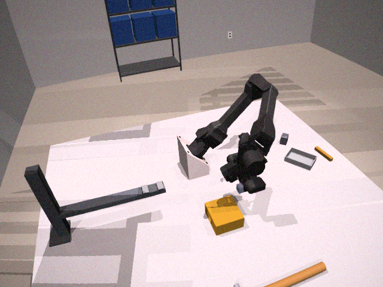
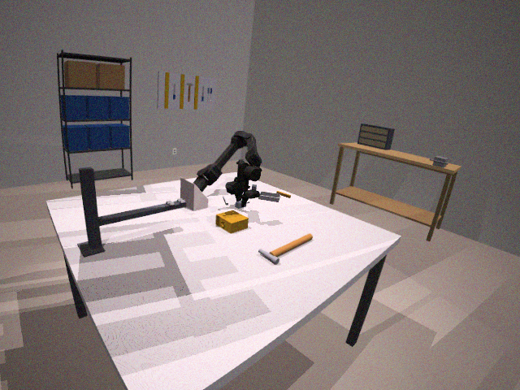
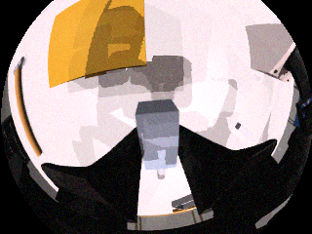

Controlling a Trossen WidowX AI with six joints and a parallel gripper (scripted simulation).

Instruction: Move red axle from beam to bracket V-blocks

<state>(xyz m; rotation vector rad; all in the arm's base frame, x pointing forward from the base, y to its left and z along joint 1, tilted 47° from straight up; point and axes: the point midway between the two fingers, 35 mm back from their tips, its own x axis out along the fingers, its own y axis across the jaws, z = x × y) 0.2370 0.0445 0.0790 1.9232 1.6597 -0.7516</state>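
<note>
My gripper (image 1: 240,184) (image 2: 240,202) (image 3: 156,129) is shut on a grey-blue block (image 1: 239,188) (image 2: 239,205) (image 3: 158,141), low over the table beside the yellow block. A small pale stub (image 3: 161,174) shows at the block's end. The yellow block (image 1: 225,216) (image 2: 232,221) (image 3: 73,44) lies flat, with a round opening in one side. A dark bracket (image 1: 46,197) (image 2: 90,205) stands at the left. Its long arm carries pale V-blocks (image 1: 160,185) (image 2: 169,203) at the free end; nothing is seen in them. No red axle can be made out.
A hammer (image 1: 295,275) (image 2: 292,245) (image 3: 22,109) lies near the front. A grey tray (image 1: 297,164) (image 2: 269,198), a thin orange bar (image 1: 323,153) (image 2: 283,194) and a small dark block (image 1: 283,139) lie behind the arm. The pale base plate (image 1: 197,170) (image 2: 192,197) stands behind the V-blocks.
</note>
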